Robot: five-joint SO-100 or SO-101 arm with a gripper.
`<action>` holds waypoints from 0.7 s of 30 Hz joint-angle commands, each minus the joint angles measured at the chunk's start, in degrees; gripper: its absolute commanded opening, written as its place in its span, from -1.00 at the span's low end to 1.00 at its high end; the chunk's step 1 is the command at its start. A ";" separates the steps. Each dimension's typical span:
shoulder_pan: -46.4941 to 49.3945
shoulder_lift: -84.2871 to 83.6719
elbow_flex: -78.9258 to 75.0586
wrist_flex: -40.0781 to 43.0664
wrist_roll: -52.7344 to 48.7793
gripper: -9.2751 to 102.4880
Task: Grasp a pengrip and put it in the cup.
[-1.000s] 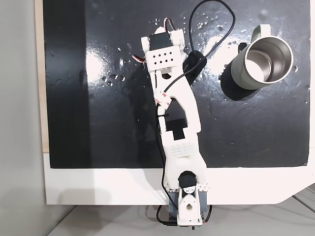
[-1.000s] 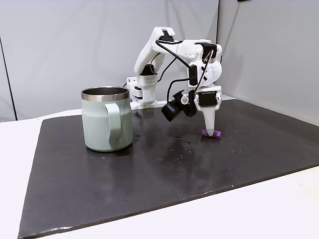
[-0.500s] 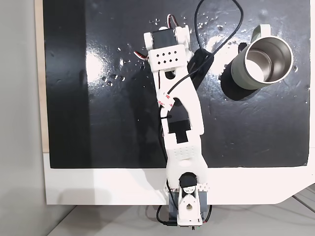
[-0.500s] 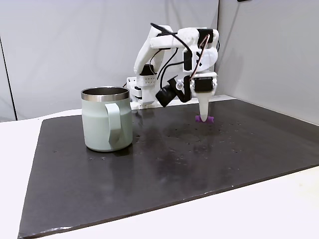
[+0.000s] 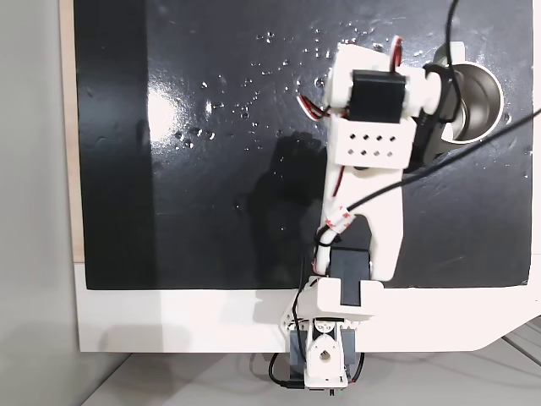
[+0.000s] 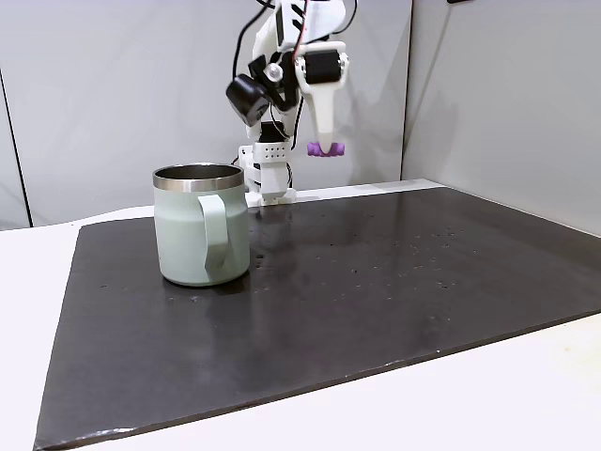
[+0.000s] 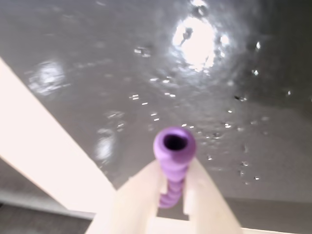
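Gripper [image 6: 326, 147] clamped on pengrip [image 6: 326, 148], long axis level, high above mat, cup [image 6: 201, 225] lower and leftward in side fixed view

A glossy black mat [image 5: 211, 169], speckled with small bright flecks and glare, lies on a white table [image 5: 169, 321], with plain grey walls [image 6: 122, 85] standing behind.

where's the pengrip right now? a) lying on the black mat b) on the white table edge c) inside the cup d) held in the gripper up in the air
d: in a fixed view the pengrip hangs pinched at the gripper tip, high above the mat and right of the cup.
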 commanded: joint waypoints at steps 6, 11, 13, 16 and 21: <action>10.63 15.47 1.93 0.88 -15.91 -0.83; 15.12 15.64 2.64 0.62 -20.92 -0.83; 16.35 15.64 2.90 0.26 -23.12 -0.83; 16.96 15.47 2.90 -0.70 -26.72 -0.83; 19.07 13.80 2.90 -1.85 -32.34 -0.83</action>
